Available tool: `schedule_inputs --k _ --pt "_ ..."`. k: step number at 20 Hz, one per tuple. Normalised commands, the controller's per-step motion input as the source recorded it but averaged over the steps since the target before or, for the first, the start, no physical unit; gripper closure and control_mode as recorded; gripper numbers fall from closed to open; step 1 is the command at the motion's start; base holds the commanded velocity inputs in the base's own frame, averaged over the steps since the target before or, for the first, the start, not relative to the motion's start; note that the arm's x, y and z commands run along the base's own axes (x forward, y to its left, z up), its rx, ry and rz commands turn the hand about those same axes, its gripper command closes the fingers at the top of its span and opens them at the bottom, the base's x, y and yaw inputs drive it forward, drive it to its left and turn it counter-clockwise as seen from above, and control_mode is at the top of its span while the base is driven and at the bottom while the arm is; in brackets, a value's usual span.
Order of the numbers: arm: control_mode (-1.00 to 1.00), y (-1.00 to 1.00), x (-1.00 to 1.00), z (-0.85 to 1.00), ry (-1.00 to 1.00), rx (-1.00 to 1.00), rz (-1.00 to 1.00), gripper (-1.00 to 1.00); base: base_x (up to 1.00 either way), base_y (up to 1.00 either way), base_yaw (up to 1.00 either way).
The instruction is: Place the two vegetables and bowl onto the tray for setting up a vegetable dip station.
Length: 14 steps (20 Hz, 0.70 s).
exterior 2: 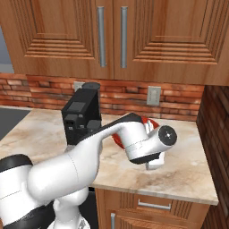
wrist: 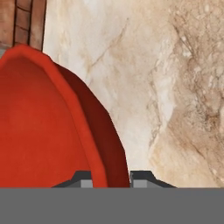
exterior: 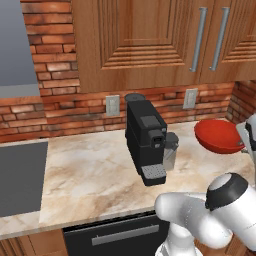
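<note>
The glossy red bowl [exterior: 219, 135] hangs tilted above the marble counter [exterior: 95, 175] at its right end. My gripper [wrist: 111, 178] is shut on the bowl's rim [wrist: 94, 144], one fingertip [wrist: 83, 178] inside the bowl and the other outside. In the left base view the hand [exterior: 248, 137] sits at the bowl's right side. From the right base camera my forearm covers most of the bowl [exterior 2: 117, 139], leaving thin red slivers. The two vegetables and the tray are out of view.
A black coffee machine [exterior: 146, 142] stands mid-counter, just left of the bowl, also seen at the back left [exterior 2: 81, 114]. A brick side wall [exterior 2: 214, 134] closes the counter's right end. Wood cabinets [exterior: 150, 40] hang overhead. A dark cooktop [exterior: 20, 175] lies far left.
</note>
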Motion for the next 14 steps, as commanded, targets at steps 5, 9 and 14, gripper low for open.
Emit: schedule_inputs --k 5,9,14 --pt "-1.0 0.29 -0.03 0.1 0.0 0.0 0.0 1.0 0.0 0.0 0.0" --pt "-1.0 0.16 -0.07 0.19 0.0 0.0 0.0 1.0 0.0 0.0 0.0" --pt "-1.0 0.18 -0.18 0.18 0.0 0.0 0.0 1.0 0.0 0.0 0.0"
